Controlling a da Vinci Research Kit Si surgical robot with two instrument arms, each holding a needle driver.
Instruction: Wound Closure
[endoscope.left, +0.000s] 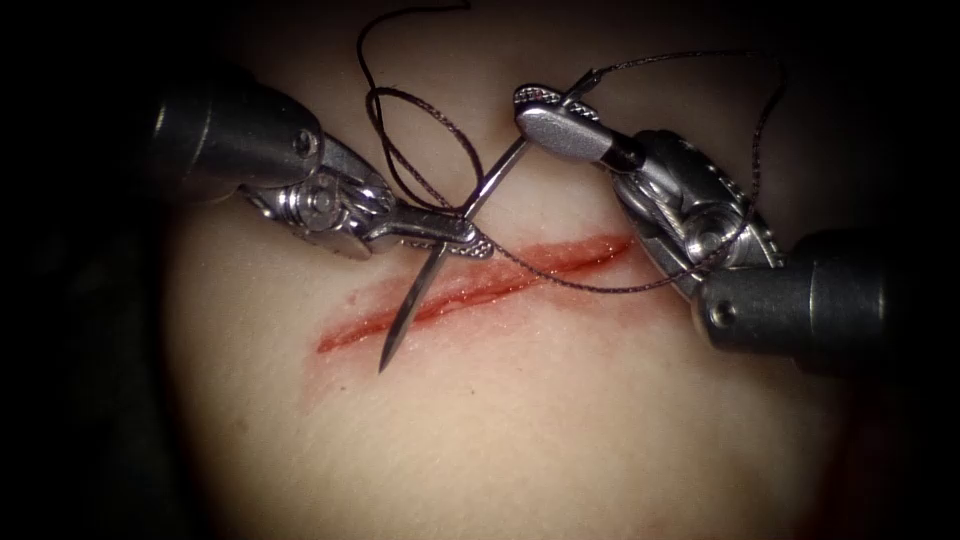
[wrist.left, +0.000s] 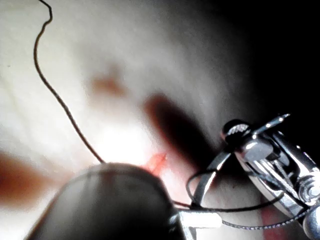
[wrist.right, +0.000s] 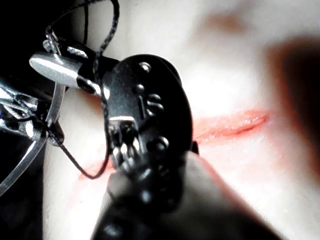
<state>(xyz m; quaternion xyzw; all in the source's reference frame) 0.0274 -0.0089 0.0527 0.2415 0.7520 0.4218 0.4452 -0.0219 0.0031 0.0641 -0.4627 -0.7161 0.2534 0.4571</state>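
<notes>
We see the needle (endoscope.left: 440, 265) held by both tools at once — free of the tissue (endoscope.left: 560, 420), its point hanging just over the cut (endoscope.left: 480, 285) near that cut's left end. The left tool (endoscope.left: 455, 232) has its jaws closed on the needle about mid-curve, with the pointed half reaching down past those jaws. The right tool (endoscope.left: 550, 110) has its jaws closed on the needle close to its tail, where the thread (endoscope.left: 420, 130) joins.

From that tail the thread runs out beyond the right tool's jaws, curls round its wrist and crosses back over the cut under the left tool's jaws; other loops lie above the left tool's jaws.

We judge this a handover or a re-grip of the needle between bites — which way it goes we cannot tell. Any next move calls for one tool to let go while the other keeps the curve steady, and for the loops to stay off the point
</notes>
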